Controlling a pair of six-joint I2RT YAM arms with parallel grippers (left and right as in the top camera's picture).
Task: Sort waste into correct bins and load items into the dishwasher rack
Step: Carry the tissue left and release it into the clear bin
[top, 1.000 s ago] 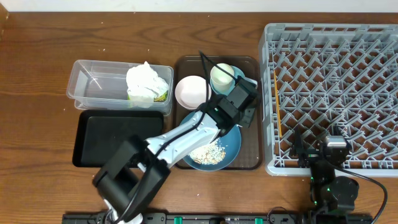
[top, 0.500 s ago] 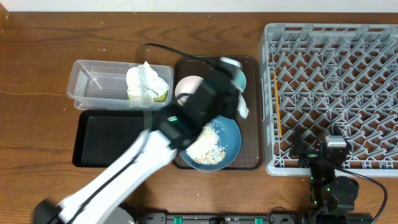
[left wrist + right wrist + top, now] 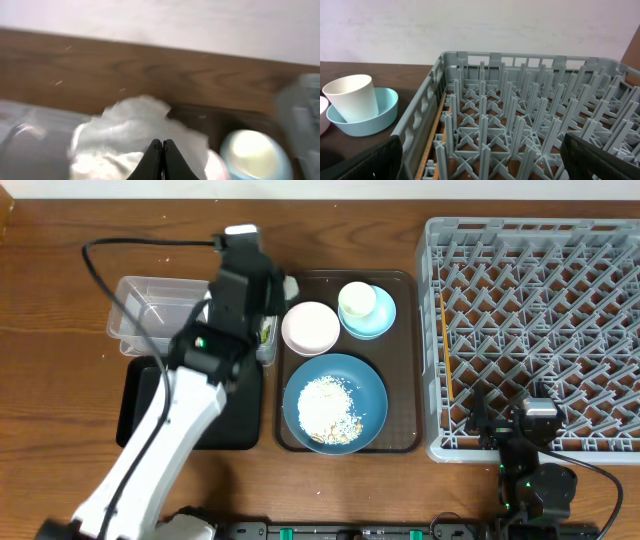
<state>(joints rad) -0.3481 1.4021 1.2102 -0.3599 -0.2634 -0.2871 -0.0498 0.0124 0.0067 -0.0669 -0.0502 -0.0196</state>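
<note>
While rice grains (image 3: pixel 328 408) sit on the dark-blue plate (image 3: pixel 373 388), your left gripper (image 3: pixel 161 149) hangs over the clear tub (image 3: pixel 142 322) pinching a napkin (image 3: pixel 132 125); right gripper (image 3: pixel 480 161) gapes wide.

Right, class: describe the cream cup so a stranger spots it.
Beside the big grey rack lies a brown tray. At its far rack-side corner, the cream cup stands inside a light-blue dish; the pinkish bowl beside it sits empty.
</note>
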